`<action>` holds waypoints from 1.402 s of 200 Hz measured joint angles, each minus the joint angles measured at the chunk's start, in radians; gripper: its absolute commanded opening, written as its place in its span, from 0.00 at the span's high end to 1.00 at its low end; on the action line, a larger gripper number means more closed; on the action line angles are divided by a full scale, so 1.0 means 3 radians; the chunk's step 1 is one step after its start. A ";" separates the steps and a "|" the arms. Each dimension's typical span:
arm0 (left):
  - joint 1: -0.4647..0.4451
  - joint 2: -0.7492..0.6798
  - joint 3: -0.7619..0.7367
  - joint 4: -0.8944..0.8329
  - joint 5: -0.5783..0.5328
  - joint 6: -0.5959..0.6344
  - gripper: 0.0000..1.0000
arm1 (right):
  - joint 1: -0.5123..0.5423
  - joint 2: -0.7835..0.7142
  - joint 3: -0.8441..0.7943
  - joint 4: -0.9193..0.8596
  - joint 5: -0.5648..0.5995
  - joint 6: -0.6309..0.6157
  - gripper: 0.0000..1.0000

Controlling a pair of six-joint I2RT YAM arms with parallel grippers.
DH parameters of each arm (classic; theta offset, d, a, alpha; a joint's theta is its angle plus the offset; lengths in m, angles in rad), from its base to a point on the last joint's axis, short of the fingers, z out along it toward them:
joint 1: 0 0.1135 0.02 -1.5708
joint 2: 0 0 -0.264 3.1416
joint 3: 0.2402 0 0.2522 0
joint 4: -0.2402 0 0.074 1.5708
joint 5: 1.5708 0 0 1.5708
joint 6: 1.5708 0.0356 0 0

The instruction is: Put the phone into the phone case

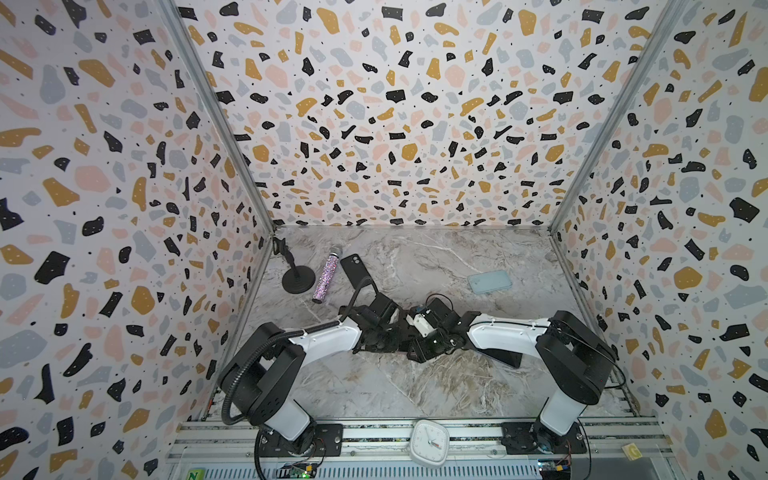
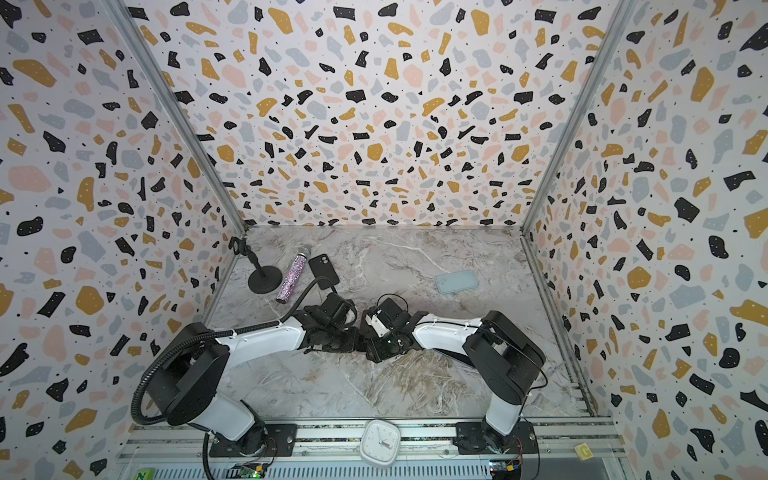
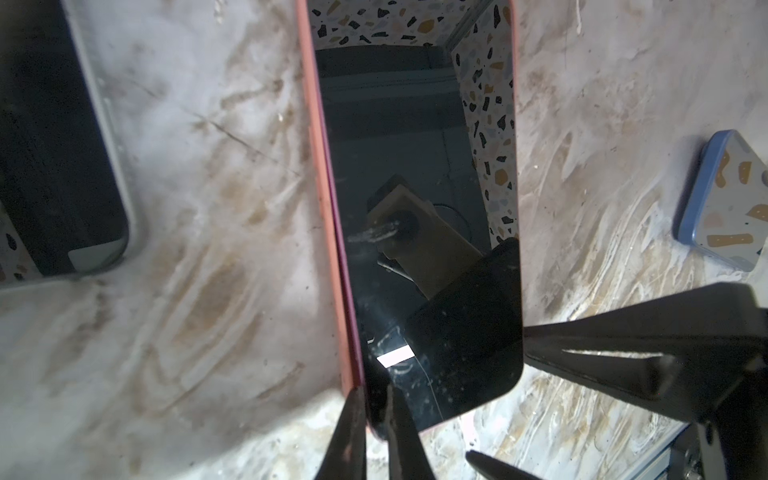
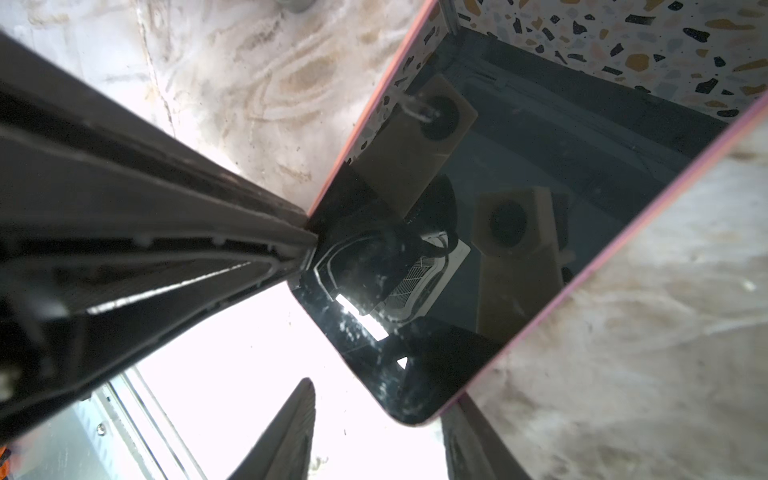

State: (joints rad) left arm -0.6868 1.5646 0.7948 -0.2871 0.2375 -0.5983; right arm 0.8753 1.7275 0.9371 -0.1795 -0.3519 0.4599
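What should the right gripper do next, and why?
Likely ease the right gripper shut on the corner of the phone it straddles, pressing it into the pink case; the left gripper pinches the case rim, and the screen edge beside that corner shows no pink rim.

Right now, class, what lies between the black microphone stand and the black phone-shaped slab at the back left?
The glitter microphone lies between the microphone stand's base and the black slab; both top views show it.
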 measured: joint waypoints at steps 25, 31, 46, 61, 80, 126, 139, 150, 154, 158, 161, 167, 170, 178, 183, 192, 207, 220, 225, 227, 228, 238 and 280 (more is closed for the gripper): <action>-0.0033 0.0000 0.0000 0.0000 -0.0051 -0.0031 0.92 | 0.0000 -0.0003 0.0000 0.0005 -0.0020 -0.0004 0.44; -0.0036 0.0000 0.0000 0.0001 -0.0060 -0.0041 0.93 | 0.0000 -0.0003 0.0000 0.0008 -0.0023 -0.0003 0.44; -0.0039 0.0000 0.0000 0.0001 -0.0083 -0.0061 0.97 | -0.0001 -0.0003 0.0000 0.0011 -0.0034 -0.0001 0.44; -0.0043 0.0000 -0.0005 0.0009 -0.0099 -0.0078 0.99 | -0.0005 -0.0003 0.0000 0.0011 -0.0042 0.0000 0.44; -0.0052 0.0010 -0.0031 0.0042 -0.0116 -0.0083 1.00 | -0.0009 -0.0003 0.0000 0.0011 -0.0050 0.0001 0.44; -0.0065 0.0052 -0.0117 0.0186 -0.0122 -0.0086 1.00 | -0.0019 -0.0001 0.0000 0.0036 -0.0033 0.0013 0.44; -0.0065 0.0052 -0.0127 0.0201 -0.0122 -0.0086 1.00 | -0.0019 -0.0001 0.0000 0.0037 -0.0034 0.0015 0.44; -0.0065 0.0050 -0.0136 0.0214 -0.0121 -0.0086 1.00 | -0.0019 -0.0001 0.0000 0.0037 -0.0033 0.0018 0.44; -0.0065 0.0048 -0.0141 0.0220 -0.0121 -0.0086 1.00 | -0.0019 -0.0001 0.0000 0.0037 -0.0033 0.0019 0.44; -0.0065 0.0045 -0.0142 0.0224 -0.0121 -0.0085 1.00 | -0.0019 -0.0001 0.0000 0.0037 -0.0033 0.0020 0.44; -0.0065 0.0043 -0.0142 0.0224 -0.0121 -0.0085 1.00 | -0.0019 -0.0001 0.0000 0.0037 -0.0032 0.0020 0.44; -0.0065 0.0043 -0.0144 0.0225 -0.0122 -0.0085 1.00 | -0.0019 -0.0001 0.0000 0.0037 -0.0029 0.0020 0.44; -0.0065 0.0042 -0.0144 0.0224 -0.0122 -0.0084 1.00 | -0.0019 -0.0001 0.0000 0.0036 -0.0028 0.0022 0.44; -0.0065 0.0037 -0.0142 0.0221 -0.0126 -0.0078 1.00 | -0.0019 -0.0003 0.0000 0.0034 -0.0022 0.0022 0.45; -0.0066 0.0032 -0.0140 0.0216 -0.0128 -0.0074 1.00 | -0.0019 -0.0005 0.0000 0.0032 -0.0019 0.0022 0.45; -0.0067 0.0017 -0.0134 0.0205 -0.0136 -0.0066 0.99 | -0.0020 -0.0010 0.0000 0.0027 -0.0006 0.0022 0.46; -0.0072 -0.0006 -0.0079 0.0127 -0.0150 -0.0051 0.93 | -0.0050 -0.0019 -0.0001 0.0024 0.0015 0.0036 0.50; -0.0078 -0.0006 -0.0018 0.0027 -0.0153 -0.0043 0.85 | -0.0084 -0.0041 -0.0005 0.0025 0.0019 0.0062 0.53; -0.0085 -0.0008 0.0006 -0.0019 -0.0144 -0.0039 0.82 | -0.0102 -0.0056 -0.0009 0.0025 0.0019 0.0072 0.54; -0.0090 -0.0008 0.0017 -0.0037 -0.0136 -0.0042 0.81 | -0.0107 -0.0061 -0.0010 0.0027 0.0019 0.0078 0.54; -0.0094 -0.0008 0.0020 -0.0047 -0.0134 -0.0042 0.80 | -0.0113 -0.0066 -0.0011 0.0027 0.0020 0.0088 0.54; -0.0114 -0.0018 0.0052 -0.0127 -0.0114 -0.0038 0.75 | -0.0149 -0.0098 -0.0017 0.0031 0.0023 0.0107 0.56; -0.0025 -0.0206 0.0008 -0.0099 0.0014 -0.0144 0.62 | -0.0212 -0.0178 -0.0055 0.0081 0.0025 0.0214 0.63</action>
State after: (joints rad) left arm -0.6945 1.5028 0.7971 -0.3168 0.2417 -0.6415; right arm 0.8116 1.6741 0.9207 -0.1551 -0.3443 0.5240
